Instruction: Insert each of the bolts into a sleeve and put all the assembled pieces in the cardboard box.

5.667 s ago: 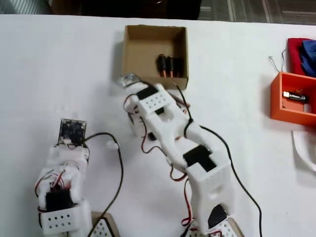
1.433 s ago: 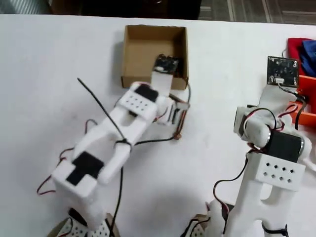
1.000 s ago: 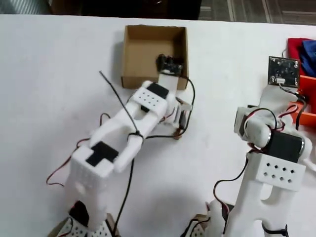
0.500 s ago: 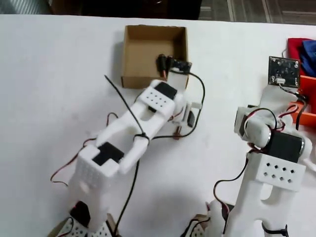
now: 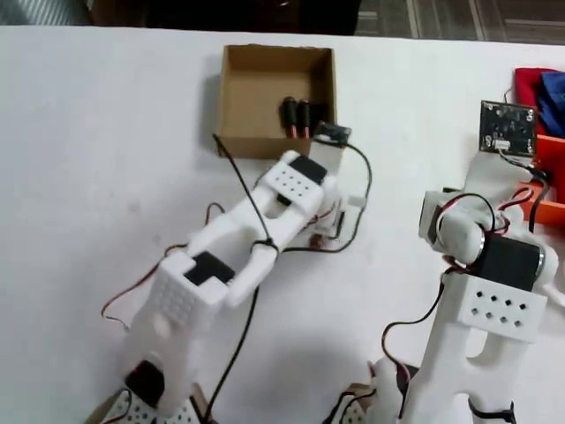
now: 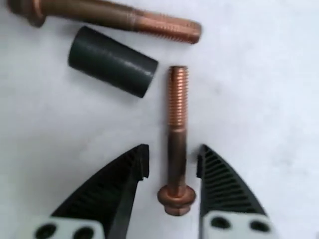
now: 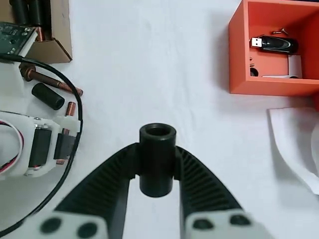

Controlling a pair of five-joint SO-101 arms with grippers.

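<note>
My left gripper (image 6: 173, 162) stands open low over the table, one finger on each side of a copper bolt (image 6: 177, 124) lying flat. Just beyond lie a loose black sleeve (image 6: 112, 62) and a second bolt (image 6: 109, 15). In the high view this gripper (image 5: 334, 223) is just below the near right corner of the cardboard box (image 5: 238, 97), which holds assembled pieces (image 5: 296, 117). My right gripper (image 7: 157, 167) is shut on an upright black sleeve (image 7: 157, 144), held above the table to the right of the left gripper (image 7: 63, 145).
An orange bin (image 7: 239, 55) with a small black device sits at the right edge, also seen from above (image 5: 503, 190). White sheet (image 7: 299, 149) lies near it. Red and blue cloth (image 5: 540, 93) is behind. Black and red cables (image 5: 234, 353) trail beside the left arm.
The left arm has swung right, away from the box's front wall, and lowered over the loose bolts. The right arm has stayed still with its sleeve.
</note>
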